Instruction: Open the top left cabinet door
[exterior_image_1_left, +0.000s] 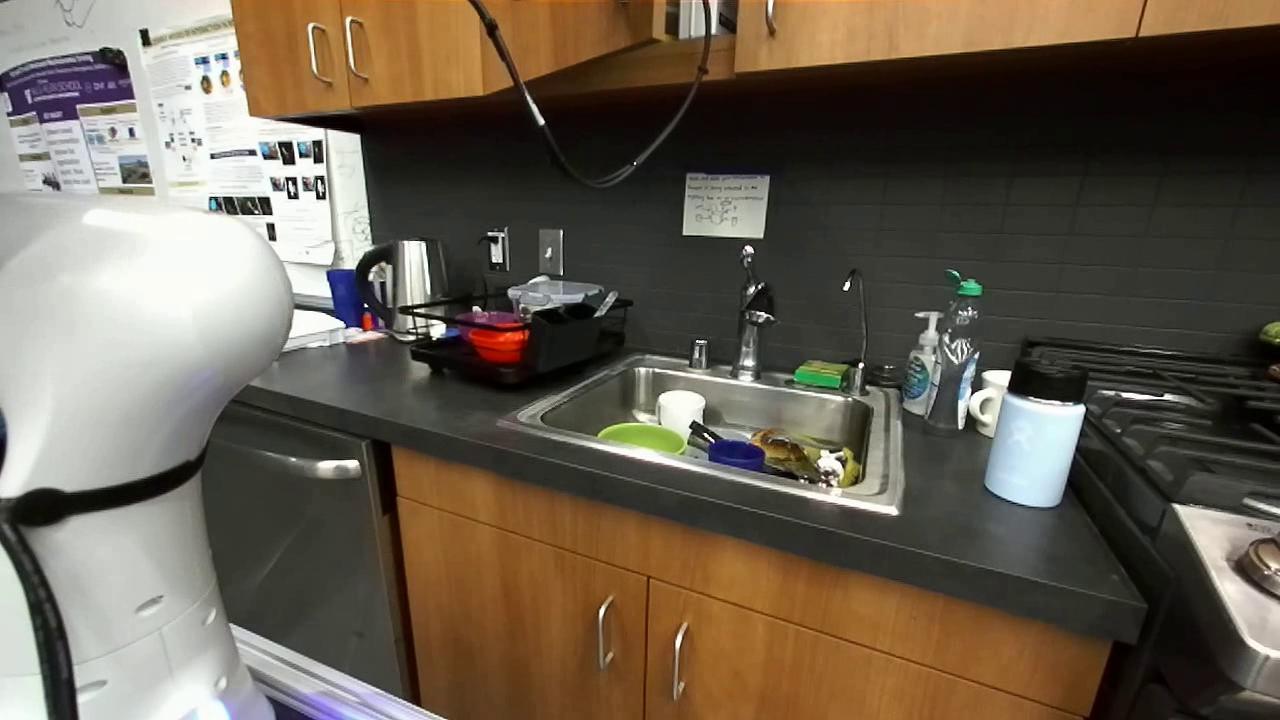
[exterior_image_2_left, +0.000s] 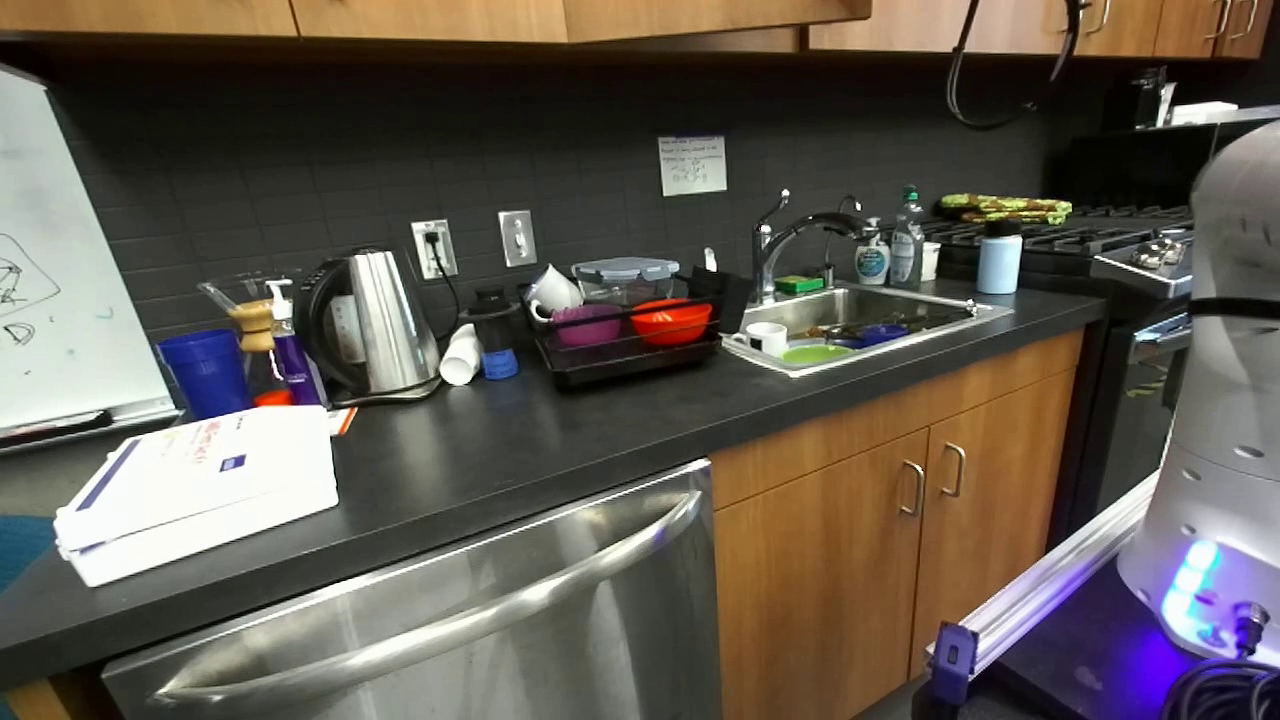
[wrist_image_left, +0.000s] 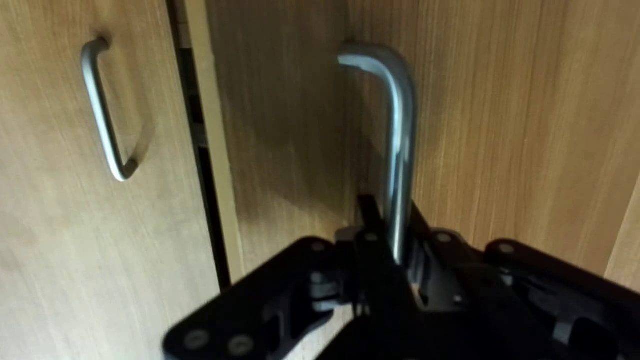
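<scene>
The top left cabinet door is honey-brown wood. In both exterior views it (exterior_image_1_left: 595, 30) (exterior_image_2_left: 710, 15) stands partly open, angled out from the wall cabinet, its upper part cut off. In the wrist view the door (wrist_image_left: 480, 140) fills the right side, with its pale edge beside a dark narrow gap. Its silver bar handle (wrist_image_left: 400, 135) shows large there. My gripper (wrist_image_left: 392, 220) has its two black fingers closed around the handle bar. The part of the bar between the fingers is mostly hidden. The gripper is outside both exterior views; the white arm (exterior_image_1_left: 130, 330) shows.
A neighbouring closed door with a bar handle (wrist_image_left: 102, 107) lies across the gap. A black cable (exterior_image_1_left: 610, 180) hangs before the cabinets. Below are the sink (exterior_image_1_left: 885, 440), faucet (exterior_image_1_left: 750, 320), dish rack (exterior_image_1_left: 560, 340) and kettle (exterior_image_2_left: 395, 320) on the dark counter (exterior_image_2_left: 600, 430).
</scene>
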